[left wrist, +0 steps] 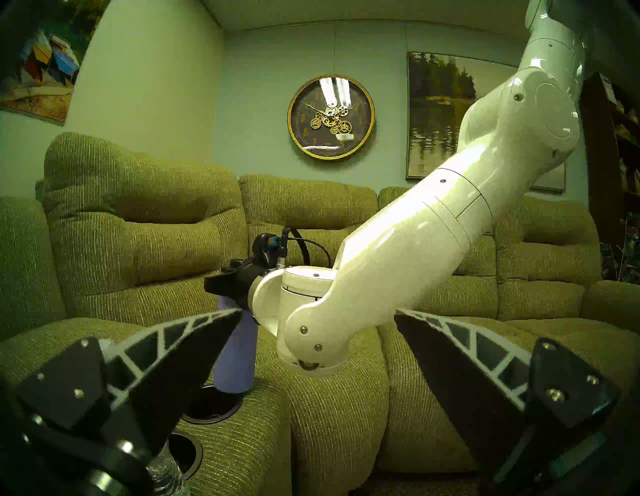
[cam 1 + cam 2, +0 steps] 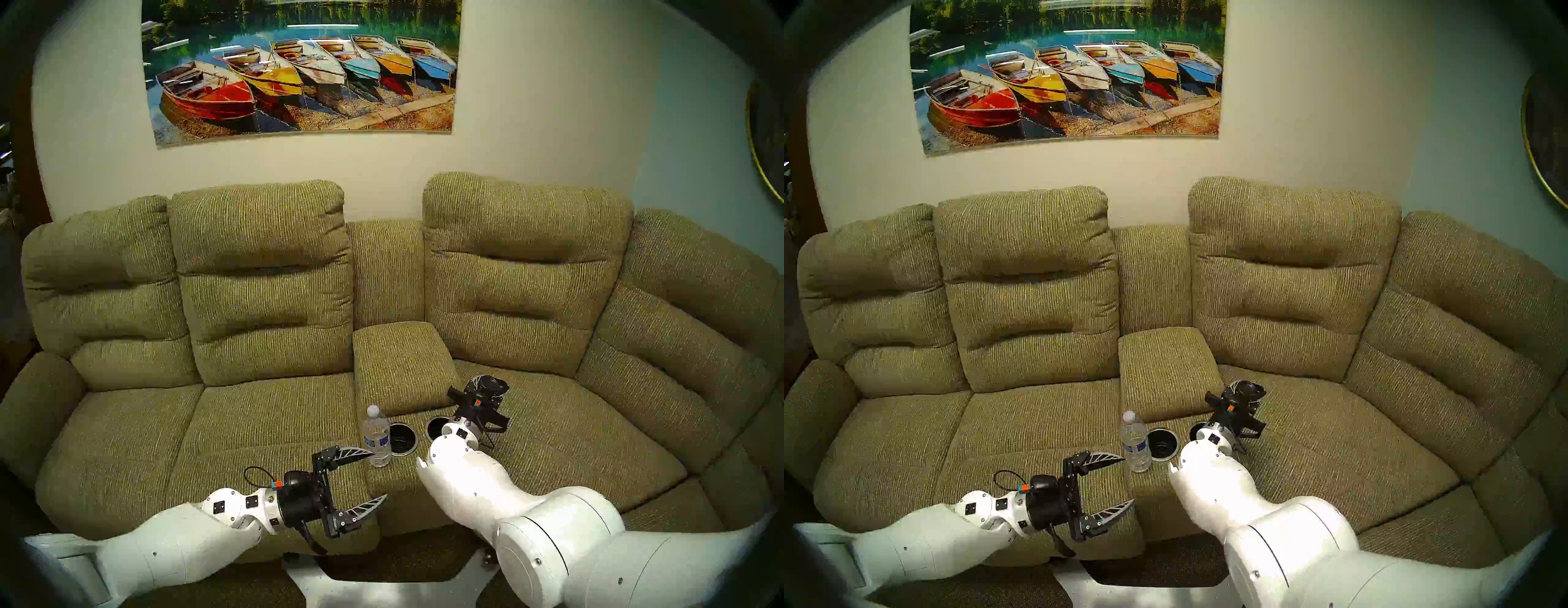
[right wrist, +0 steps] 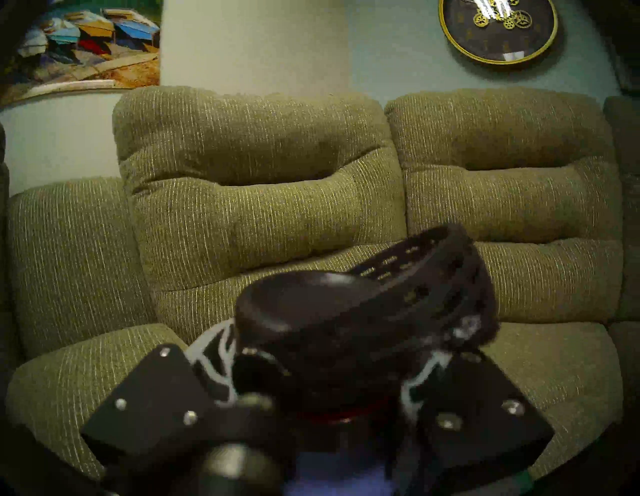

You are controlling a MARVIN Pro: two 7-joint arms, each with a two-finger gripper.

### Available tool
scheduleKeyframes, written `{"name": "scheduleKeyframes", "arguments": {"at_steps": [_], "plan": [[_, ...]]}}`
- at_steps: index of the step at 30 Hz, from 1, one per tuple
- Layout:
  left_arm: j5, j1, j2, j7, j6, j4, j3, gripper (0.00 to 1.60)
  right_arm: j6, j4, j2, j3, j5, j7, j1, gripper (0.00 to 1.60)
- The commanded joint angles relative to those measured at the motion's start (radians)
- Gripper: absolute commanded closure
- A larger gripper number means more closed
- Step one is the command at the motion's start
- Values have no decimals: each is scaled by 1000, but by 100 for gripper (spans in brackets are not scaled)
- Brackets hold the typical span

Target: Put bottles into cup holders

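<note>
Gripping point: right gripper (image 3: 332,391) is clamped on the neck of the lavender flask (image 1: 235,350), just under its black cap (image 3: 349,311) — both fingers press in from either side in the right wrist view.
Flask position: upright, its base at the rim of the right cup holder (image 1: 211,403); whether the base has entered the well cannot be told, since the left finger hides part of it.
Flask in head views: only the cap (image 2: 488,385) shows above the right wrist; the purple body is hidden behind the arm.
Left gripper (image 2: 373,477): jaws spread wide, nothing between them, lying level over the seat edge with the tips toward the console.
Upper left fingertip (image 2: 360,453): just beside the lower part of the water bottle — contact cannot be told.
Water bottle (image 2: 376,436): clear plastic, white cap, standing upright on the olive fabric just left of the left cup holder (image 2: 401,439), outside it.
Left cup holder: black well, silver rim, nothing inside.
Right cup holder in head view (image 2: 437,426): partly covered by the right wrist.
Console: padded armrest (image 2: 401,361) behind both wells, between the two seats of the olive sofa (image 2: 263,416).
Wall: boat picture (image 2: 301,68) above the sofa; gear-faced clock (image 1: 330,117) on the side wall.
</note>
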Motion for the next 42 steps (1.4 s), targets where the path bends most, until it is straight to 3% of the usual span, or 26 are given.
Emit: {"name": "scheduleKeyframes", "arguments": {"at_steps": [1, 12, 23, 40, 42], "plan": [[-4, 2, 0, -2, -2, -14, -1, 0, -71, 18, -34, 16, 28, 30, 49, 160], [-4, 2, 0, -2, -3, -13, -1, 0, -98, 62, -52, 54, 90, 123, 74, 160], [-4, 2, 0, -2, -3, -13, -1, 0, -78, 107, -72, 76, 124, 177, 102, 160], [-4, 1, -1, -2, -3, -12, 0, 0, -98, 149, -68, 93, 160, 257, 79, 160], [-4, 1, -1, -2, -3, -12, 0, 0, -101, 151, -68, 91, 163, 270, 73, 139]]}}
